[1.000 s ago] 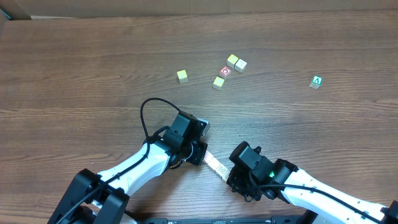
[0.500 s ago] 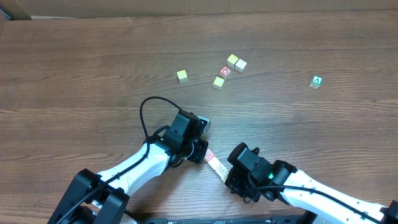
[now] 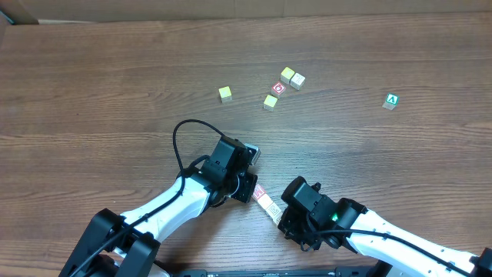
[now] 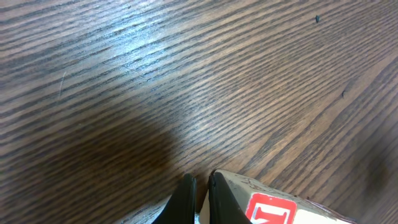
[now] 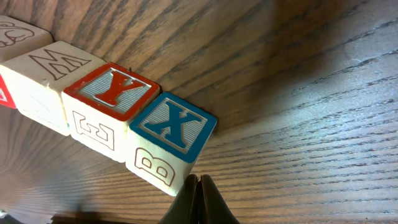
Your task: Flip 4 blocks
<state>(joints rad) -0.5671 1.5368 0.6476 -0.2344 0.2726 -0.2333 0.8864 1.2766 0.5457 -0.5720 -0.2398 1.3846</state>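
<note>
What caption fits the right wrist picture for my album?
Shut right pincer beside the blue X block, ending a row of wooden letter blocks.

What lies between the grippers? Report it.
A short row of letter blocks, one end at the left gripper, the other at the right gripper; the overhead view shows it best.

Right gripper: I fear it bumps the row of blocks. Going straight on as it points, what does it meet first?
Likely the blue X block: its near corner sits just ahead of the right gripper, jaws shut. Depth is unclear; it might slip past on the right.
</note>
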